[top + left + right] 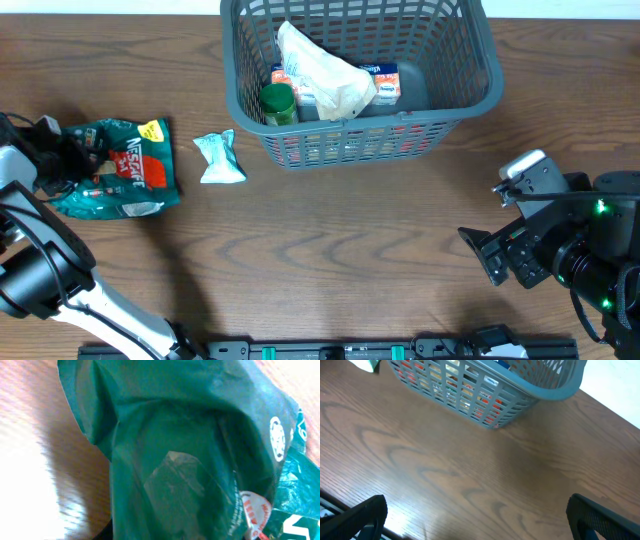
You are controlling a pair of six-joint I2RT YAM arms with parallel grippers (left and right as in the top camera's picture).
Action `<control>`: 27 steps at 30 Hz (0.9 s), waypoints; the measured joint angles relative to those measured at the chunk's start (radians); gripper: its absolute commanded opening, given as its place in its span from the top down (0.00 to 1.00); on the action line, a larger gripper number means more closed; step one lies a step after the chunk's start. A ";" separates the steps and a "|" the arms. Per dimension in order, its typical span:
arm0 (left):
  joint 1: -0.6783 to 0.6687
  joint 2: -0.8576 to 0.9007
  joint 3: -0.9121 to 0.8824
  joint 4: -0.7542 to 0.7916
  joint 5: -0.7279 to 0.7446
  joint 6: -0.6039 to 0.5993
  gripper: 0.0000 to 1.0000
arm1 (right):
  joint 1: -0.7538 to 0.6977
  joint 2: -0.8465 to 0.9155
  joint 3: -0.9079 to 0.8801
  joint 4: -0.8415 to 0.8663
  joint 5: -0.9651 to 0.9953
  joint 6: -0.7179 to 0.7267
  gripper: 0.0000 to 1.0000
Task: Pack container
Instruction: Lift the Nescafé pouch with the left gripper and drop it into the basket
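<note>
The container, a dark grey lattice basket (470,95), stands at the back centre and holds a green-lidded jar (278,102), a white bag (325,70) and cartons (385,82). Its near corner also shows in the right wrist view (555,391). A green Nescafe bag (125,170) lies at the far left. My left gripper (55,155) is at the bag's left edge. In the left wrist view the crumpled bag (190,450) fills the frame and hides the fingers, which appear closed on it. My right gripper (483,257) is open and empty over bare table (475,515), in front and to the right of the basket.
A small pale teal packet (218,158) lies on the wooden table between the green bag and the basket. The table's front edge runs along a black rail (330,350).
</note>
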 measured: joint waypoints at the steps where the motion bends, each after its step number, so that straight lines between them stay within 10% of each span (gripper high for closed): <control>1: -0.001 -0.003 -0.001 -0.003 0.011 -0.001 0.94 | 0.000 0.000 0.000 0.000 0.000 0.000 0.01; 17: -0.018 -0.489 -0.013 0.098 0.150 -0.102 0.94 | 0.000 0.000 0.000 0.000 0.000 0.000 0.01; 27: -0.021 -0.554 -0.015 0.725 0.375 -0.494 0.94 | 0.000 0.000 -0.001 0.000 0.000 0.000 0.01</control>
